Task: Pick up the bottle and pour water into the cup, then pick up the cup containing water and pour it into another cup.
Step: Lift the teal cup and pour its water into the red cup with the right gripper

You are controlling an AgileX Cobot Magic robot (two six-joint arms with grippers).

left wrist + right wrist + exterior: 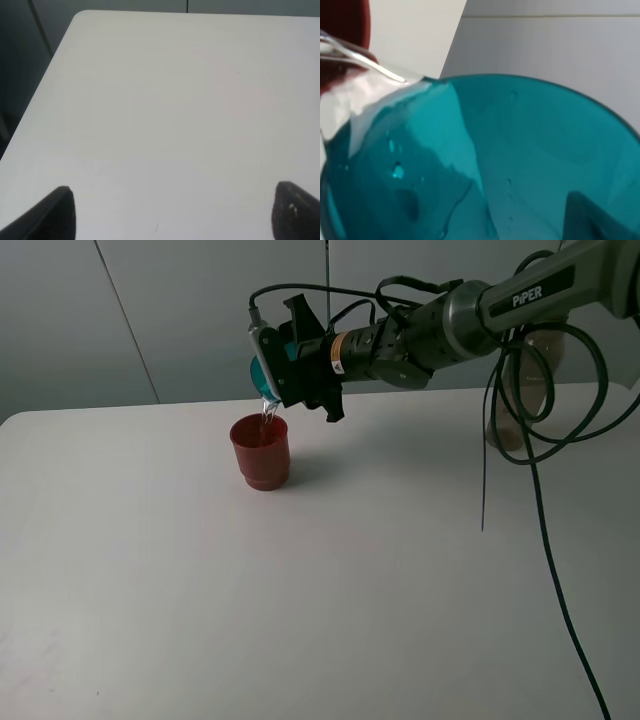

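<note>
While pinching with jaws drawn close on its sides, grips the cup [259, 375] in the right gripper [276, 368], tipped steeply with its mouth toward another cup [262, 452] just below. Spills a thin stream of water [268, 418] from the teal rim into that dark red cup, upright on the white table [300, 600] toward its far side, droplets clinging to the teal wall. On the other side, holds the left gripper [175, 215] over bare table, jaws spread wide, fingertips [57, 216] well apart and touching nothing.
</note>
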